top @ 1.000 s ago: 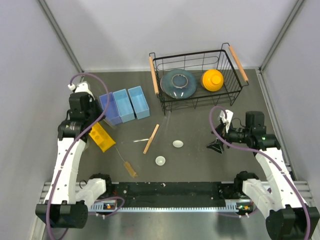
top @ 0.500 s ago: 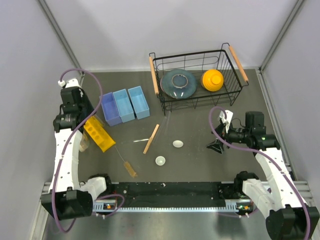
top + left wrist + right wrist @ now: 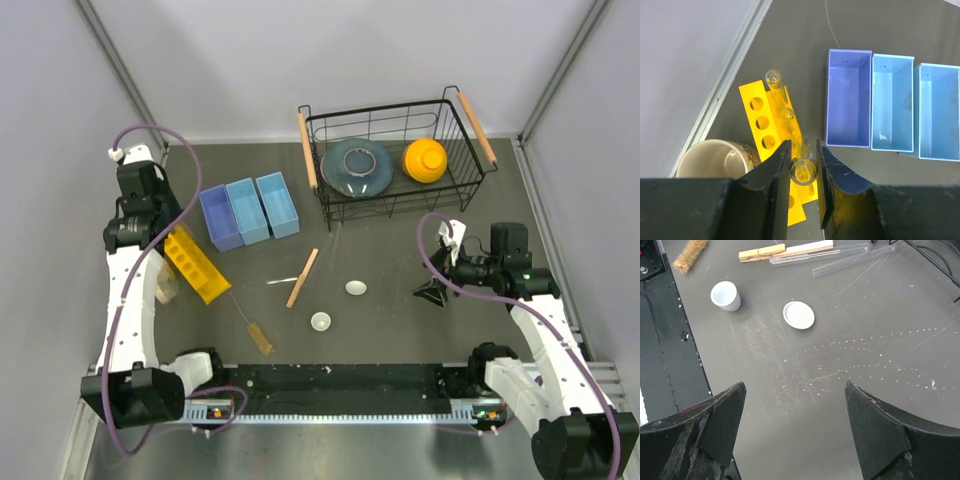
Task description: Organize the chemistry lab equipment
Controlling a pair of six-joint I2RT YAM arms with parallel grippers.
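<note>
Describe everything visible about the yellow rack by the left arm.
The yellow rack looks like plastic, a long block with a row of round holes. It lies at an angle on the dark table, left of the blue bins and apart from them, beside a cream mug. Clear glass tubes stand in it; the left gripper is shut on one.

No readable text (bin (image 3: pixel 847 100) marks too small).
</note>
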